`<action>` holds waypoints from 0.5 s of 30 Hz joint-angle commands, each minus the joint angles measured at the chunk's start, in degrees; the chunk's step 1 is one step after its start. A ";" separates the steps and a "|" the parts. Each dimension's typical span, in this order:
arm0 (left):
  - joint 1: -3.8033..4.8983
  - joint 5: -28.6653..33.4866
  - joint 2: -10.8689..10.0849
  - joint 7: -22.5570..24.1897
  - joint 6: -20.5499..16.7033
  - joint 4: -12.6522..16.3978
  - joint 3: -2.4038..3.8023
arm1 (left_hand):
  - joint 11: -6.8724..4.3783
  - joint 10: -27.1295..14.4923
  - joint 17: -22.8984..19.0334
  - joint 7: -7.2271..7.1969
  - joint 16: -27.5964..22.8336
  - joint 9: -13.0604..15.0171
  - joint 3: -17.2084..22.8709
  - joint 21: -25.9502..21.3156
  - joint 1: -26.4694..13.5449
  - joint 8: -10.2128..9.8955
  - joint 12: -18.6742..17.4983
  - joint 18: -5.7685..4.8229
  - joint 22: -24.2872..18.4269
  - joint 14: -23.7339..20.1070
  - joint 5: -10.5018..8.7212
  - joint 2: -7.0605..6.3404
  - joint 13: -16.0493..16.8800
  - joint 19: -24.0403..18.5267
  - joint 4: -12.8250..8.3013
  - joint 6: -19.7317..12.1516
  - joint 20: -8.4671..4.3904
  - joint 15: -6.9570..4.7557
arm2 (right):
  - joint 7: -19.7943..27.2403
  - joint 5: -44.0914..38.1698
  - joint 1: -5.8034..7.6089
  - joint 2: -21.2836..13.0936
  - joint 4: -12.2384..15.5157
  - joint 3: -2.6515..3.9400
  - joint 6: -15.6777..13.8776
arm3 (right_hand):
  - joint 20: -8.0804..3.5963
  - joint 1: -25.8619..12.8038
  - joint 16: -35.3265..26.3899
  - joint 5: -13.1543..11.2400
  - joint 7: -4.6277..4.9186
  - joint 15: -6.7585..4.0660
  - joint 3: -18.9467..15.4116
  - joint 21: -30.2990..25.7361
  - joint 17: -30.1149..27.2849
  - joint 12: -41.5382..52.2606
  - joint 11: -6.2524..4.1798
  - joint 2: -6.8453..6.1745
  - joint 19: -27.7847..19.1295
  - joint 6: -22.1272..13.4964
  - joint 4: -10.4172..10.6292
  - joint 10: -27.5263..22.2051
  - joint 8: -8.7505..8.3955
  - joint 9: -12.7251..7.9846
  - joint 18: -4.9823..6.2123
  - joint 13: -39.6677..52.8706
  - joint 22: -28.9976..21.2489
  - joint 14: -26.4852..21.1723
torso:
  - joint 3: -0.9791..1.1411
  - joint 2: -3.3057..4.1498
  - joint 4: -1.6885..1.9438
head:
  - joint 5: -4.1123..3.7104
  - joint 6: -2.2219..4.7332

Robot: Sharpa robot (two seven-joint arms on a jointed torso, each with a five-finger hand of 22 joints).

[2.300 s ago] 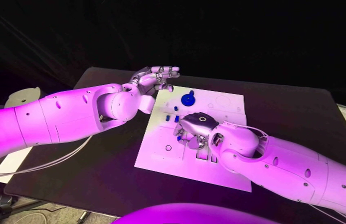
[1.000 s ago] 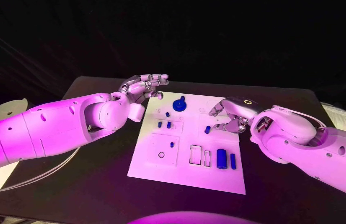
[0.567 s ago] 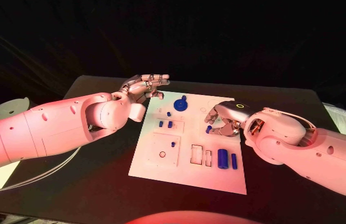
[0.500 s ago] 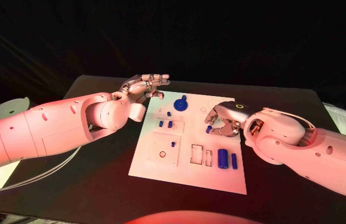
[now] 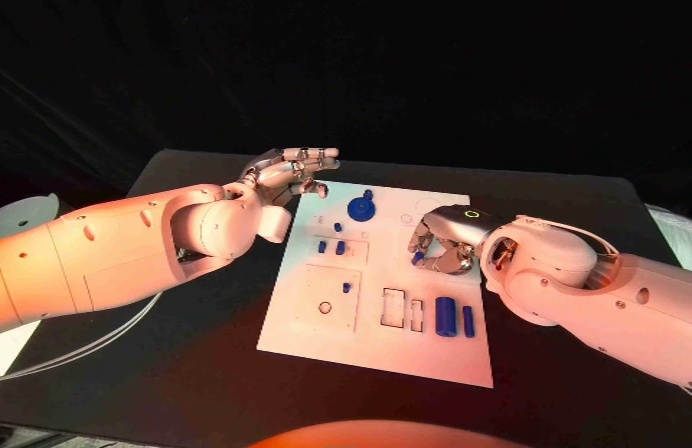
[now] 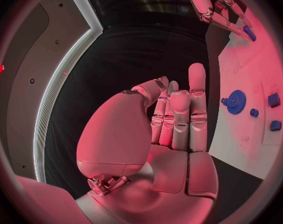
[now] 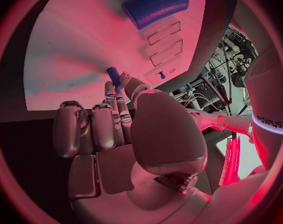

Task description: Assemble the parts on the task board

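At the middle of the black desk (image 5: 188, 358), a white task board (image 5: 361, 343) is lying between two robot arms under reddish light. The right hand (image 5: 441, 240), reaching in from 3 o'clock, is hovering low over the board's right half, and a small blue peg (image 7: 114, 76) is sitting at its fingertips; it appears to be pinching the peg, though the contact itself is partly hidden. The left hand (image 5: 293, 173) is waiting off the board's 10 o'clock corner, holding nothing, its fingers partly curled and the thumb bent in toward them, as the left wrist view shows.

Other blue parts are lying spread over the board: a gear (image 5: 361, 208) near 12 o'clock, a pair of small blocks (image 5: 330, 248) toward 10 o'clock, a tiny pin (image 5: 346, 288) near the centre, and a thick cylinder (image 5: 446, 316) with a thin bar (image 5: 467, 321) just beside it at 5 o'clock. Empty rectangular slots (image 5: 402, 309) are showing just left of the cylinder.

Risk is sitting mostly in that fingertip hold. The peg is slim and, judging by these views, gripped near one end, so it could be tilting as it comes down and jamming at the mouth of its hole, or slipping out and rolling across the board. The right arm is also passing close beside the cylinder and bar, and a low sweep could be knocking them out of place.
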 commanded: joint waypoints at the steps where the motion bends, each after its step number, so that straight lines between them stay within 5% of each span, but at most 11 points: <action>1: 0.01 -0.24 0.05 0.04 1.27 0.08 0.03 | -0.10 -0.40 -0.06 0.12 -0.31 -0.08 -0.10 -0.21 0.05 0.40 0.35 0.63 -0.09 -0.27 0.19 0.33 0.07 -0.38 -0.32 -0.04 0.07 0.03 | 0.04 -1.56 -0.32 0.59 -0.59 -0.19 1.56 | -0.32 0.51 0.29 0.02 0.02 -0.50 0.64 -0.29 -0.05 -0.44 -0.05 0.37 0.16 0.44 -0.04 0.63 0.20 0.06 0.89 -0.06 0.01 2.73 | 0.02 0.04 0.02 | 0.12 -0.03; 15: 0.01 -0.24 0.07 -0.30 1.48 0.04 0.03 | -0.07 -0.47 -0.06 0.15 -0.27 -0.09 -0.15 -0.22 -0.10 0.41 0.47 0.61 -0.09 -0.29 0.17 0.40 0.07 -0.41 -0.32 -0.05 0.09 0.06 | 0.43 -3.44 -0.56 1.37 -1.48 -0.38 -1.23 | -0.84 1.67 0.79 -1.10 -0.36 -1.18 4.05 0.06 0.33 -0.41 -0.79 1.53 0.49 3.53 -0.86 4.07 0.88 0.48 0.79 0.29 0.56 2.81 | 0.03 -0.01 -0.08 | 0.15 -0.26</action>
